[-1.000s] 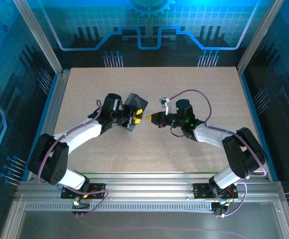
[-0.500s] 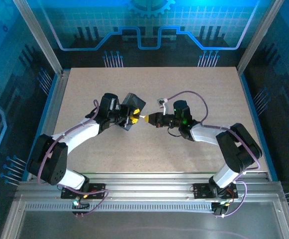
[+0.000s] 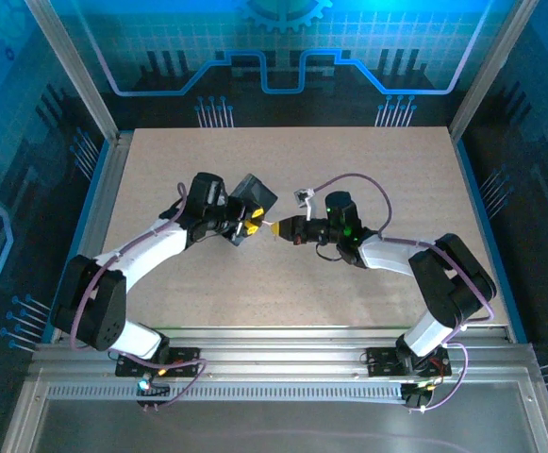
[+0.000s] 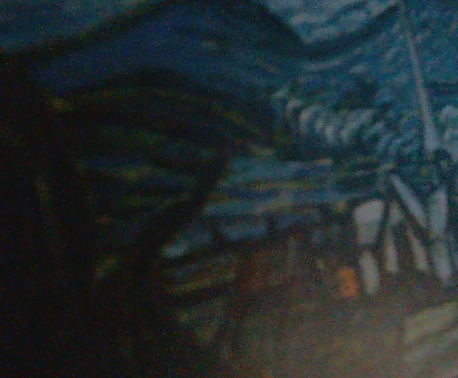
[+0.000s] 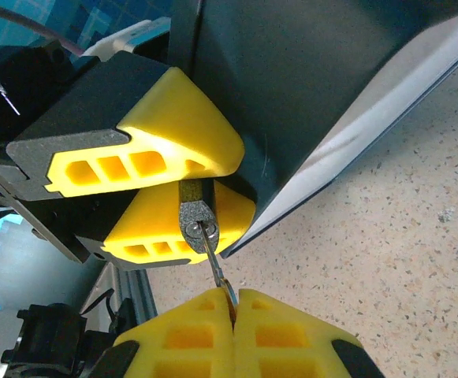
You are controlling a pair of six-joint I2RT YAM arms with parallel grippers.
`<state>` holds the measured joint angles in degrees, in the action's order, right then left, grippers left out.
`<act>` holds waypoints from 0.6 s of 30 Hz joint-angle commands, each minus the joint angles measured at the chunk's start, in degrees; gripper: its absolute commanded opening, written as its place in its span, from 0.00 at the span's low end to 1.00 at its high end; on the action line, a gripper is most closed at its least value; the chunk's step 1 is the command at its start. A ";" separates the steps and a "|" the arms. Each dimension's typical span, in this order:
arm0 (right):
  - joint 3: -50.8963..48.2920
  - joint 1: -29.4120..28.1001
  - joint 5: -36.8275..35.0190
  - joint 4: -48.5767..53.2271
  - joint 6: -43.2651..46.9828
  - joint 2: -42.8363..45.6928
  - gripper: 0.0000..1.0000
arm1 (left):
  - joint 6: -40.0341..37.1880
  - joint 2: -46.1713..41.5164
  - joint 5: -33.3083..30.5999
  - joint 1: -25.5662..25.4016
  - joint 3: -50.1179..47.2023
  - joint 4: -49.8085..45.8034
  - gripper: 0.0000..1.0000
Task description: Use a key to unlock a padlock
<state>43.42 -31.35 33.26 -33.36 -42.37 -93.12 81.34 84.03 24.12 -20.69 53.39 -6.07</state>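
Silvery key (image 5: 215, 264) in right tool (image 5: 233, 299) pinch, tip in padlock (image 5: 193, 211) between left tool (image 5: 210, 186) fingers (image 5: 177, 126)

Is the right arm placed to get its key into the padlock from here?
Probably yes: the key in the right pincer has its tip at the keyhole of the padlock, which the left pincer holds, with nothing between.

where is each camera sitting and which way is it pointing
top external: above and behind the bases, looking down on the table; both arms, left gripper facing right gripper
left wrist: on that wrist, close against the painted tin, blurred
right wrist: on that wrist, looking past its own fingers at the key and padlock
shared: top and right wrist show both grippers
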 commanded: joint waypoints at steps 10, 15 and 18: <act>3.78 -2.53 3.49 -1.61 -3.11 -0.26 0.00 | -6.73 -0.63 1.51 -0.02 3.29 -2.11 0.00; 5.93 -3.81 5.25 -2.48 -5.91 -1.50 0.00 | -3.80 -0.01 2.54 0.03 0.65 2.64 0.00; 6.65 -4.09 3.77 0.67 -4.12 -2.00 0.00 | -4.44 1.07 3.77 -0.09 1.62 3.13 0.00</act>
<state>46.72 -32.62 33.58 -30.11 -46.52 -94.67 77.65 84.23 23.81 -19.68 54.11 -8.05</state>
